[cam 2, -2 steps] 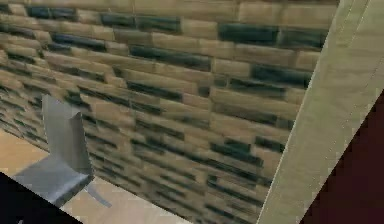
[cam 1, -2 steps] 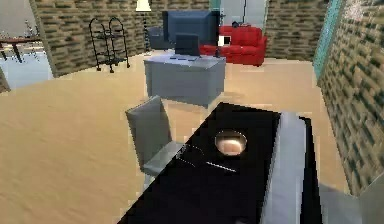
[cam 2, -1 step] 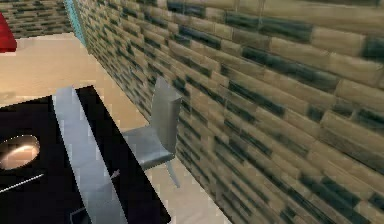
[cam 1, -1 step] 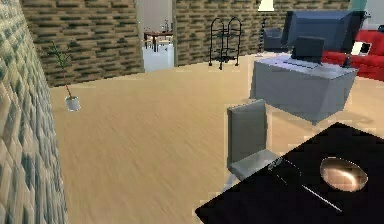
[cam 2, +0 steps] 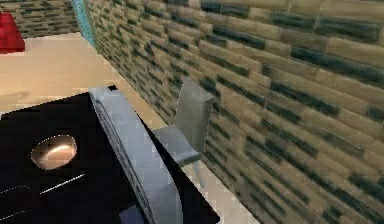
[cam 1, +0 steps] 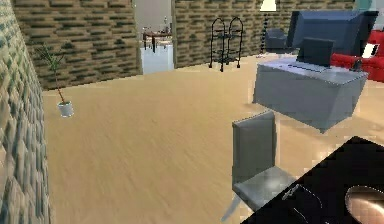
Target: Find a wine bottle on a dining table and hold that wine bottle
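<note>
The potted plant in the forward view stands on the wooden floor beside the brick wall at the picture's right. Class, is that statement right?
Not quite. The forward view shows the potted plant beside the brick wall at the picture's left, not its right. The rest holds: it stands on the wooden floor.

Black bench (cam 1: 345,170) is carrying a round brownish bowl (cam 2: 55,152), w/ thin pale strips (cam 2: 45,185) lying near it. Tan floor (cam 1: 150,130) is bearing a grey chair (cam 1: 255,150) just beside bench, and a potted plant (cam 1: 63,105) well apart.
</note>
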Tool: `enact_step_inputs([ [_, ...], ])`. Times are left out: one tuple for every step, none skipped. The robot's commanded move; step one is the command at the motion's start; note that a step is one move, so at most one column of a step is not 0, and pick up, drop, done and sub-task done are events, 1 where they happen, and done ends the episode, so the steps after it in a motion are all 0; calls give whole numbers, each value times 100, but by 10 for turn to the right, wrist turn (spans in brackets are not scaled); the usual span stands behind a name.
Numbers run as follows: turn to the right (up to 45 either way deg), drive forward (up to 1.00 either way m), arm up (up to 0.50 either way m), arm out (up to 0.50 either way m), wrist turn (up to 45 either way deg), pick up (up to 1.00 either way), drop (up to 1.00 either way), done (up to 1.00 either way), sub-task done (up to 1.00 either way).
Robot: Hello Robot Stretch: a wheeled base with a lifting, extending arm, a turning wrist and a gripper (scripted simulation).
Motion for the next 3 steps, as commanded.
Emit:
enact_step_inputs([
  [-240,0,0,0,0,0,0,0,0],
  [0,45,0,0,0,0,0,0,0],
  [-120,0,0,0,0,0,0,0,0],
])
